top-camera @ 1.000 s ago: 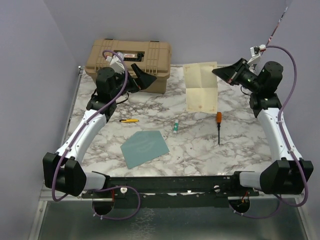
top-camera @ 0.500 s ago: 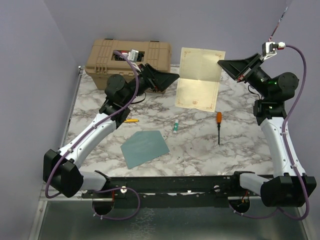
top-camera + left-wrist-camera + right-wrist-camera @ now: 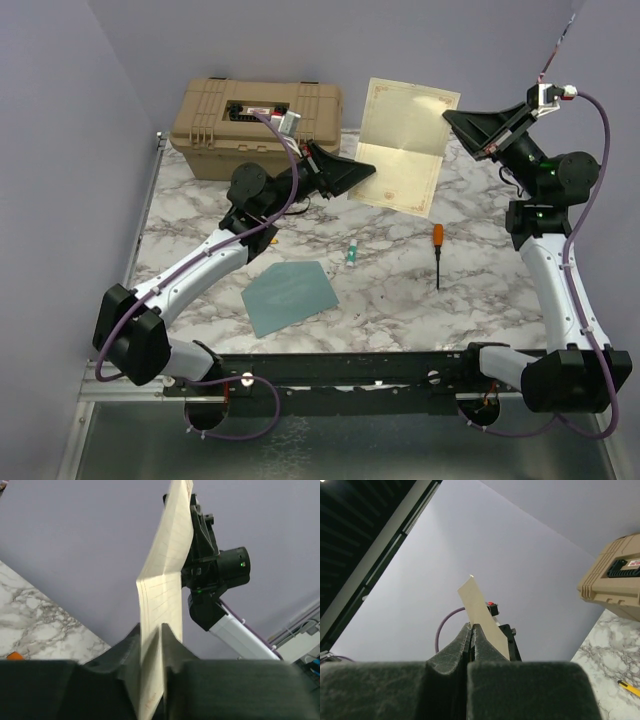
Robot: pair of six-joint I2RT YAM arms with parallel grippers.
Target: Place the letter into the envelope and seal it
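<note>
Newly swung in, the left gripper narrows around the letter's left edge, grip uncertain; the right gripper pinches its right edge, steadying it for the envelope.

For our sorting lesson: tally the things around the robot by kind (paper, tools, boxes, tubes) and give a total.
Paper: 2, letter and envelope
Tools: 2, screwdriver and yellow hand tool
Boxes: 1, tan case
Tubes: 1, small tube
Total: 6

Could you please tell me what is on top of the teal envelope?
Nothing: the envelope lies bare on the table. Its inside and underside are hidden.
</note>
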